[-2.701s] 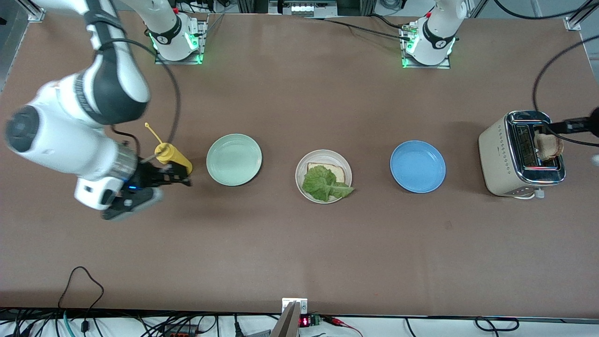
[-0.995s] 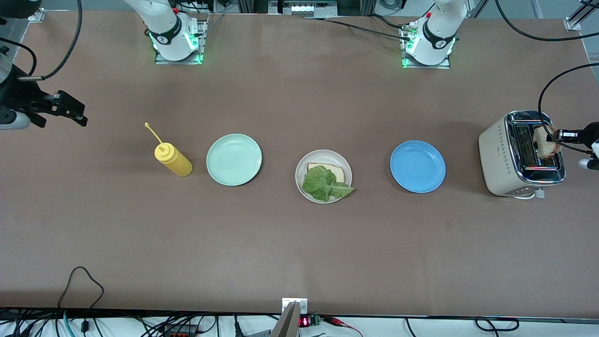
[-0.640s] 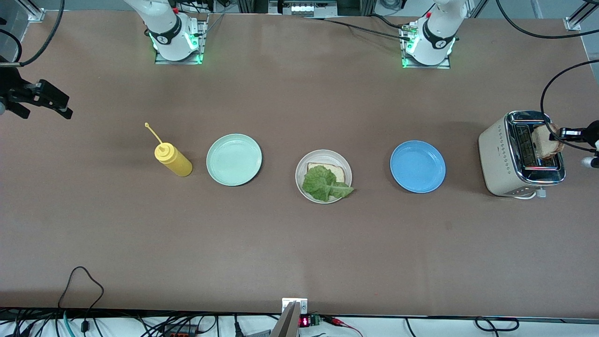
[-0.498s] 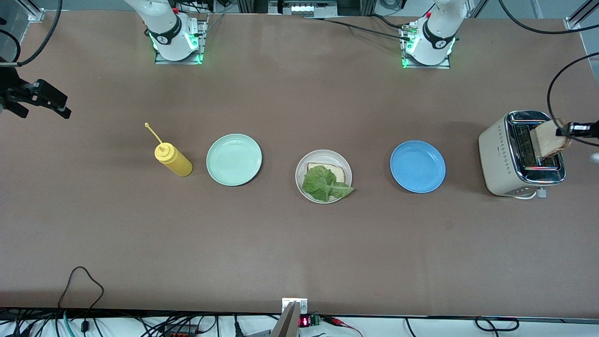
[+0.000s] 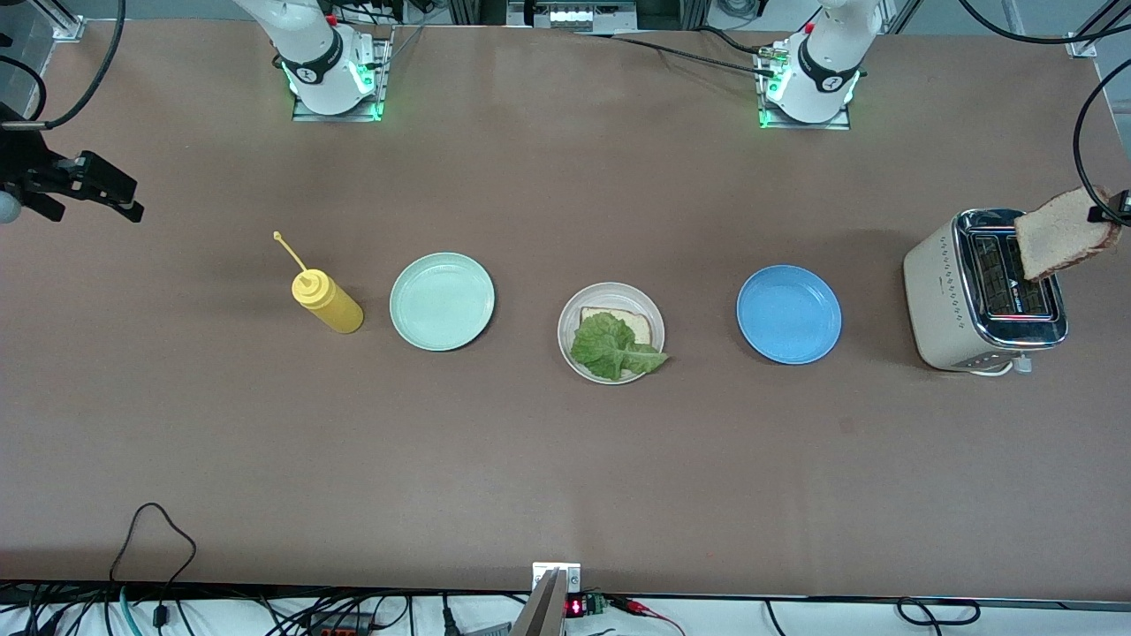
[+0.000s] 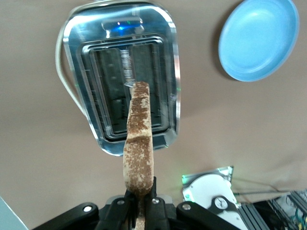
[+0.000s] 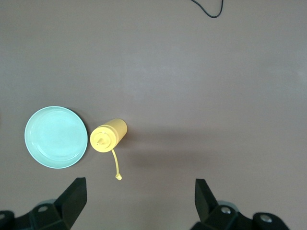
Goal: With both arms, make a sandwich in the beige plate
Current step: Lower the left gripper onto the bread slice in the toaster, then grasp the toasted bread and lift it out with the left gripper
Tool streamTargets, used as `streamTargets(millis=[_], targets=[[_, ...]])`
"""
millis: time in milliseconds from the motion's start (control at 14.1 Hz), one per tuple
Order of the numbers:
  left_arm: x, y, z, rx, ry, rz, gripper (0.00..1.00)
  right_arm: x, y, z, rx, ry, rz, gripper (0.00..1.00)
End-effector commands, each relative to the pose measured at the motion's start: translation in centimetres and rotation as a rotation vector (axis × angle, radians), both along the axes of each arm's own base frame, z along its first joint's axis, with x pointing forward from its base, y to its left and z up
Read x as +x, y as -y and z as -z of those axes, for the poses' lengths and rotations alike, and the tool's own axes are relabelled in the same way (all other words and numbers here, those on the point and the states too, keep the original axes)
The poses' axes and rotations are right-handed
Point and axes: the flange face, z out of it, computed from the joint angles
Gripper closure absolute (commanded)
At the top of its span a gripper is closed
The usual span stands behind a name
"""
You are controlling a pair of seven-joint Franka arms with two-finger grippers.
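Observation:
The beige plate [image 5: 654,311] sits mid-table with one bread slice [image 5: 638,323] and a green lettuce leaf [image 5: 610,348] on it. My left gripper [image 5: 1115,208] is shut on a toasted, brown-crusted bread slice [image 5: 1062,233] and holds it in the air over the toaster [image 5: 945,291]. In the left wrist view the slice [image 6: 138,139] stands edge-on between my fingers [image 6: 154,207], above the toaster's slots [image 6: 125,91]. My right gripper [image 5: 119,196] is open and empty, up over the table near the right arm's end; its fingertips [image 7: 76,194] frame bare table.
A blue plate [image 5: 788,314] lies between the beige plate and the toaster, also in the left wrist view [image 6: 259,38]. A mint-green plate [image 5: 442,301] and a yellow squeeze bottle [image 5: 327,300] with open cap lie toward the right arm's end, both in the right wrist view [image 7: 108,135].
My left gripper has lifted the bread slice up out of the toaster slot. My right gripper let go of the yellow bottle and pulled away toward the table's end.

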Motion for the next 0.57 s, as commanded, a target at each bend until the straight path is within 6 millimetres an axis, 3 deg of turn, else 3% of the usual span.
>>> streamTargets(millis=[0,71,213,355,426,498], targets=[[1.1,6.9,-2.4,-0.047,-0.065,0.138,0.99,-0.3,-2.0,-0.1,0.007,-0.011,-0.036,0.0],[1.5,9.8,-2.1,-0.077,-0.084,0.198,0.99,-0.3,-3.5,-0.1,0.007,-0.011,-0.066,0.0],[3.0,16.4,-1.2,-0.106,-0.084,0.3,0.99,-0.4,-4.3,-0.1,0.007,-0.01,-0.082,0.0],[4.5,20.8,0.5,-0.26,-0.049,0.32,0.99,-0.3,-5.0,0.0,0.009,-0.008,-0.097,0.0],[5.4,22.7,1.8,-0.343,-0.015,0.299,0.99,-0.3,-5.0,0.0,0.009,-0.011,-0.097,0.0],[6.2,24.1,4.9,-0.443,-0.024,0.265,0.99,-0.3,-4.8,0.1,0.009,-0.014,-0.094,0.0]])
